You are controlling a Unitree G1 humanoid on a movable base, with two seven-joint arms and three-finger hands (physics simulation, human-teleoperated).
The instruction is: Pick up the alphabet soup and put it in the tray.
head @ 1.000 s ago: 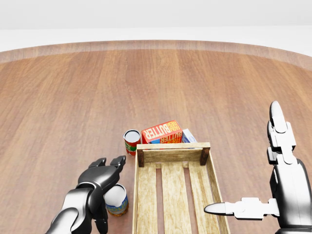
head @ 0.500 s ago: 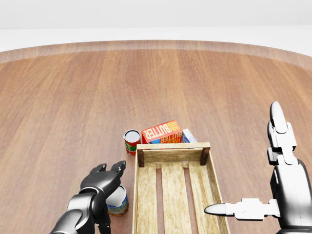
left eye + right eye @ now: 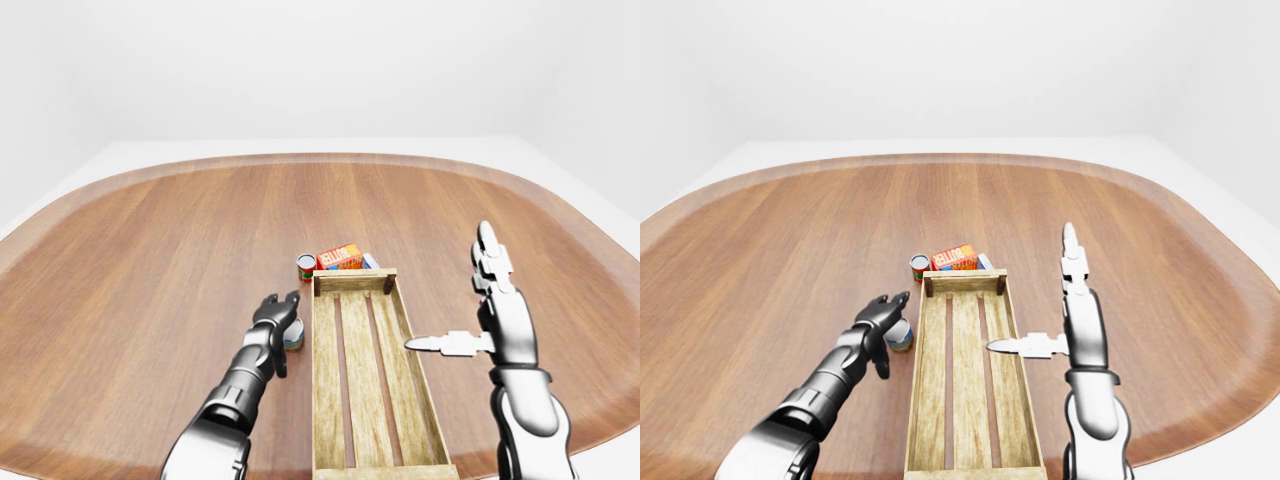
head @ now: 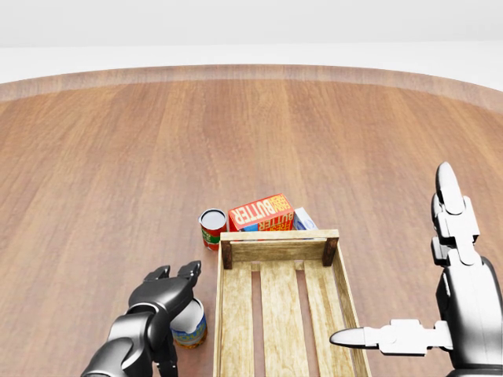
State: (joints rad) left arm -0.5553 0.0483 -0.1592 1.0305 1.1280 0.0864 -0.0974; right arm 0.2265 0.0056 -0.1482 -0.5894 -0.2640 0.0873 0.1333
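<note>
Just left hand [image 4: 167,292], fingers spread, over alphabet soup [image 4: 189,323] beside tray [image 4: 222,314]

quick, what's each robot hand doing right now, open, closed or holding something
Left robot hand: open, fingers spread over the can beside the tray, not closed round it.
Right robot hand: open, fingers extended, holding nothing.

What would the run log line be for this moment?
left hand: open, over the near can | right hand: open, empty | tray: empty | far can, butter box: above tray
</note>
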